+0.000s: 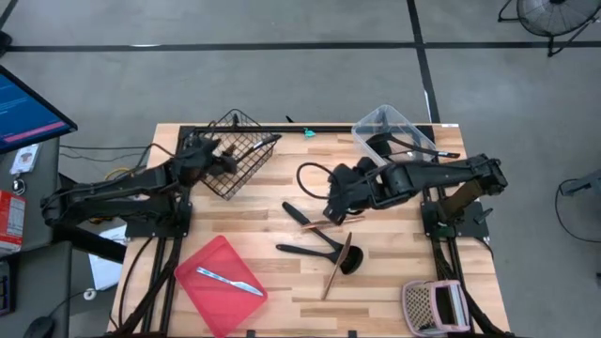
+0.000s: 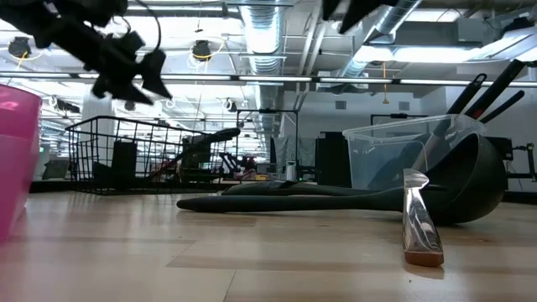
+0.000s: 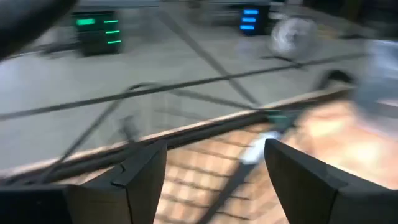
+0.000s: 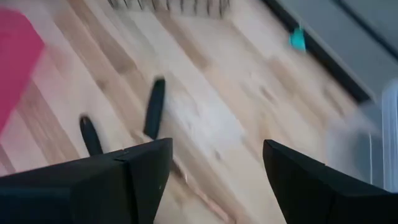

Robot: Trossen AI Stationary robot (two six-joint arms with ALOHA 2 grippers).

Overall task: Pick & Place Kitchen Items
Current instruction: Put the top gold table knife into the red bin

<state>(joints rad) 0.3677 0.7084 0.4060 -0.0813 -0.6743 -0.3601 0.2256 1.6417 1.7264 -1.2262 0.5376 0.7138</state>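
We see the left gripper (image 1: pixel 228 158) over the black wire basket (image 1: pixel 242 150), jaws apart, empty; right gripper (image 1: pixel 331 208) open, empty, above black utensils (image 1: pixel 319 246) mid-table; silver knife (image 1: pixel 228 280) lies on the red tray (image 1: pixel 202 296).

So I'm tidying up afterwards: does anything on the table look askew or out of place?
Yes. The black wire basket sits flat but turned at an angle under the left gripper. A small teal piece lies loose on the back rim. The black utensils lie scattered mid-table.
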